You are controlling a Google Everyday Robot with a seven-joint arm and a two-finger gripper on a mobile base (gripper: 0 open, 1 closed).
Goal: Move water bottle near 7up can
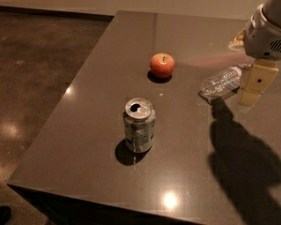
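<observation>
The water bottle (220, 82), clear crinkled plastic, lies on its side on the dark polished surface (84, 139), its long axis running left-right, its right end just beside the tool (253, 86). The tool stands wide open, and it grips nothing. The upright 7up can (139, 124), smooth aluminium, stands well apart to the bottle's lower left.

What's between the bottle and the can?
Only bare table, in the camera view. The apple sits farther back; the gripper is beside the water bottle.
</observation>
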